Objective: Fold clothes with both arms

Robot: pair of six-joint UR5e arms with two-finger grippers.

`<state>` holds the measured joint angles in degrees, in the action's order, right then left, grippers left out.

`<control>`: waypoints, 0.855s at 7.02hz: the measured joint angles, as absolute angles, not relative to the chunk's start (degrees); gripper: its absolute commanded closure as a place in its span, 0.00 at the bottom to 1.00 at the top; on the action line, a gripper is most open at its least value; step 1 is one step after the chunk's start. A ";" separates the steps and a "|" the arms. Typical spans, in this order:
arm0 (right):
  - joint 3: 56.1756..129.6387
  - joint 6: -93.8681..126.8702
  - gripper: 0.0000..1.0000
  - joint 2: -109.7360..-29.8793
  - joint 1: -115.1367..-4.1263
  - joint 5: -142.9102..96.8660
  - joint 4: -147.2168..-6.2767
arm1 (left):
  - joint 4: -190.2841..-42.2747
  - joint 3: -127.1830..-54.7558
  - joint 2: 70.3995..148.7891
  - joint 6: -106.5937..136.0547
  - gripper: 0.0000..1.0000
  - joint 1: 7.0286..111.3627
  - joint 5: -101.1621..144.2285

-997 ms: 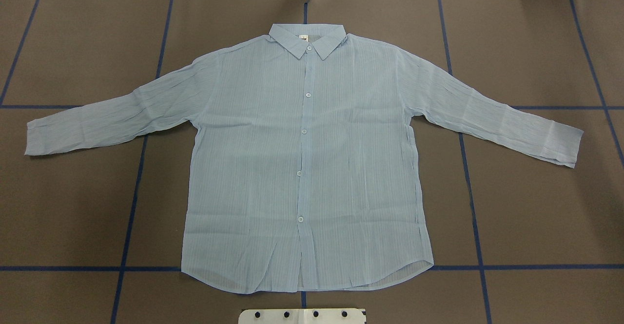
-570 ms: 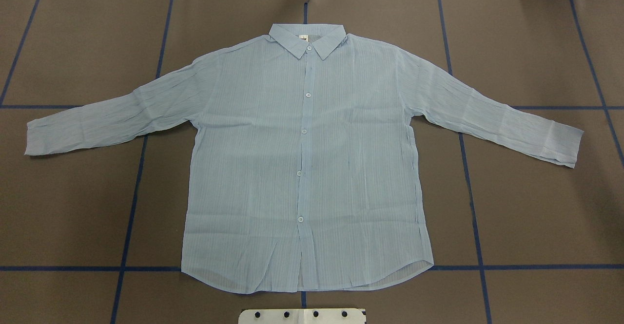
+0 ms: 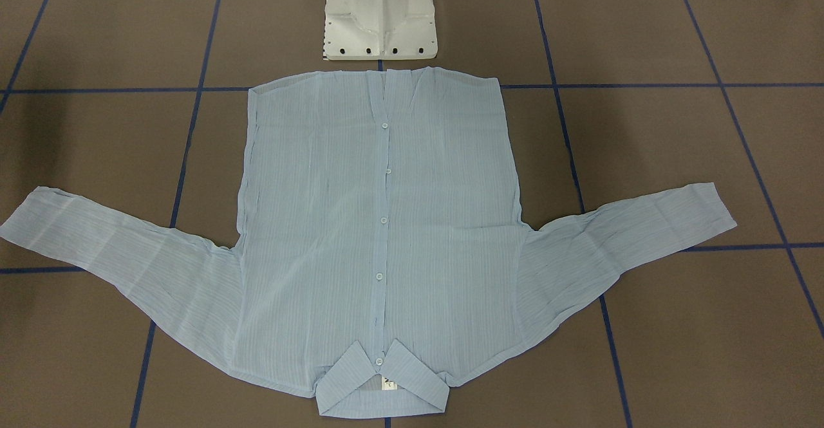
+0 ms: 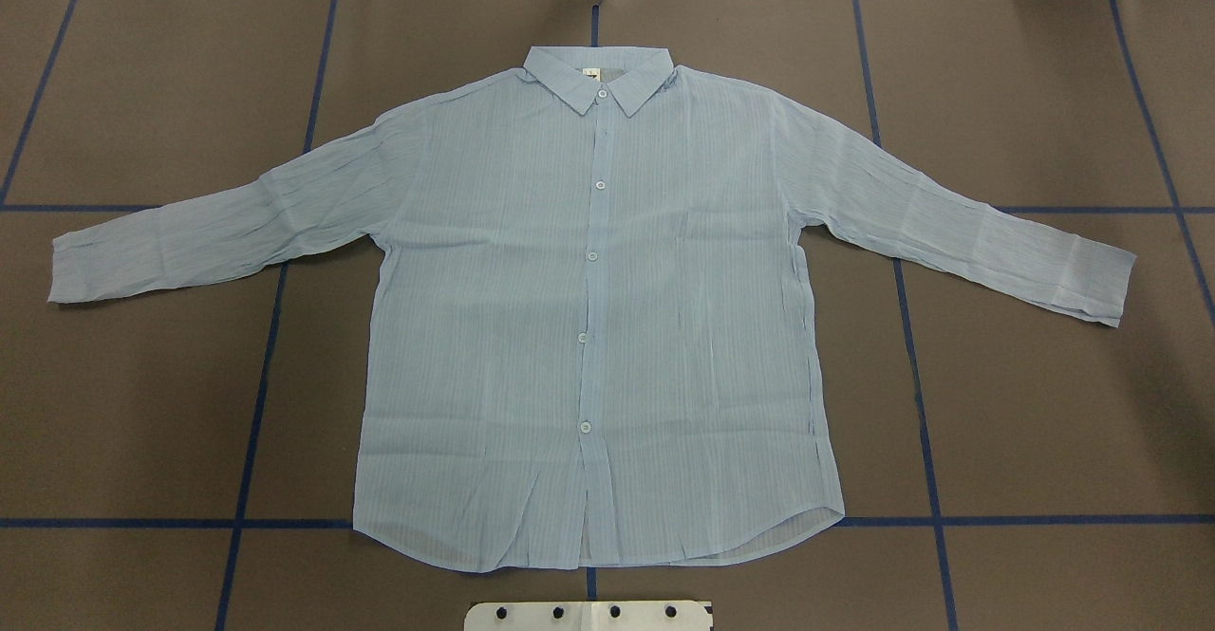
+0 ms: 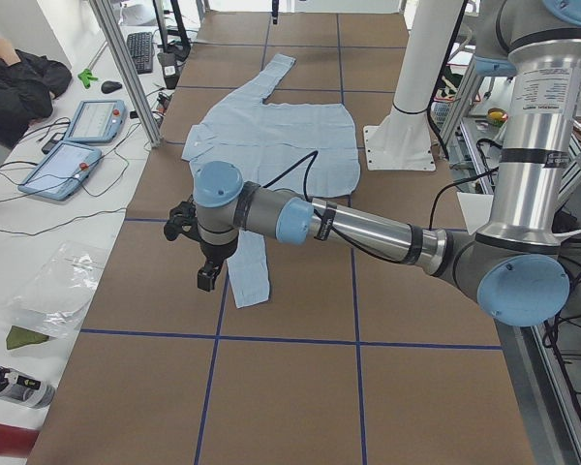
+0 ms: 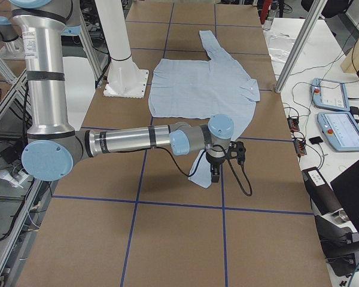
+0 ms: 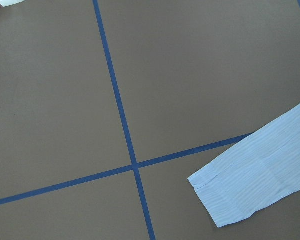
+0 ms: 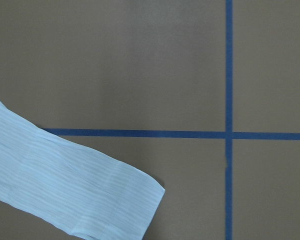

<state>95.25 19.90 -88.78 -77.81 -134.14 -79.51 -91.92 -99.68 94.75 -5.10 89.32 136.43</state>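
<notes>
The light-blue striped shirt lies flat and buttoned on the brown table, collar away from the robot's base and both sleeves spread out; it also shows in the front-facing view. The left gripper shows only in the exterior left view, hovering above the left sleeve's cuff. The right gripper shows in the exterior right view and at the top edge of the exterior left view, hovering above the right sleeve's cuff. I cannot tell whether either gripper is open or shut. Neither arm shows in the overhead view.
The white pedestal base stands just behind the shirt's hem. Blue tape lines mark a grid on the table. Teach pendants, a plastic bag and a seated person are on the far side.
</notes>
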 measured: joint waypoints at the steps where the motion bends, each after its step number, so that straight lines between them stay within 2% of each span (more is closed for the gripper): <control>1: 95.07 22.13 0.00 -90.20 -75.32 -133.94 -75.22 | -92.41 -99.64 94.77 -5.09 0.00 88.66 136.56; 4: 94.69 27.39 0.01 -95.19 -69.42 -133.03 -64.17 | -93.42 -100.04 94.49 -5.06 0.00 87.93 136.50; 6: 92.85 33.51 0.01 -94.81 -65.63 -128.85 -62.94 | -93.97 -100.19 94.42 -4.99 0.00 87.89 136.55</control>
<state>92.85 33.51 -94.81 -65.63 -128.85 -62.94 -93.97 -100.19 94.42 -4.99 87.89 136.55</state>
